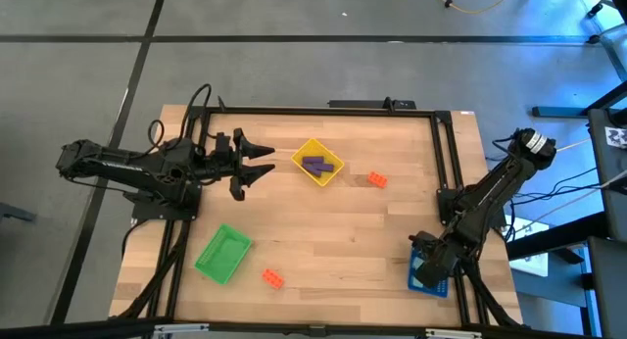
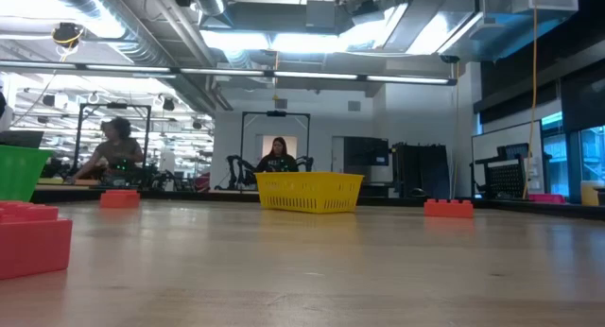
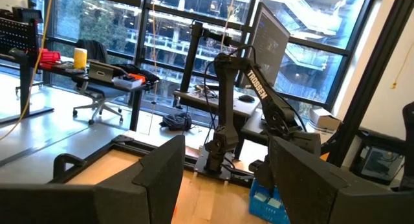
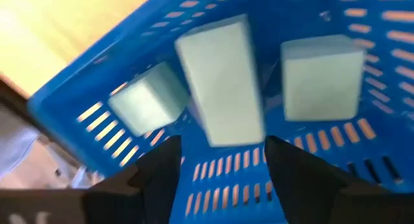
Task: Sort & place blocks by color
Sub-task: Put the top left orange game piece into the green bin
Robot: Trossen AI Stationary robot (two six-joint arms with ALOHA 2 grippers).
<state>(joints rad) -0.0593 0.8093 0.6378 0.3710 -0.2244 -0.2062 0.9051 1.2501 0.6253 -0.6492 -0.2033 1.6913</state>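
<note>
My right gripper is open, pointing down into the blue tray at the table's near right corner. Three mint blocks lie on the tray floor just past its fingers. My left gripper is open and empty, held level above the table just left of the yellow tray. Purple blocks lie in that tray. One orange block lies right of the yellow tray. Another orange block lies near the front edge.
A green tray sits at the near left. In the low view the yellow tray stands mid-table, with orange blocks to its right, far left and close by. People sit in the room behind.
</note>
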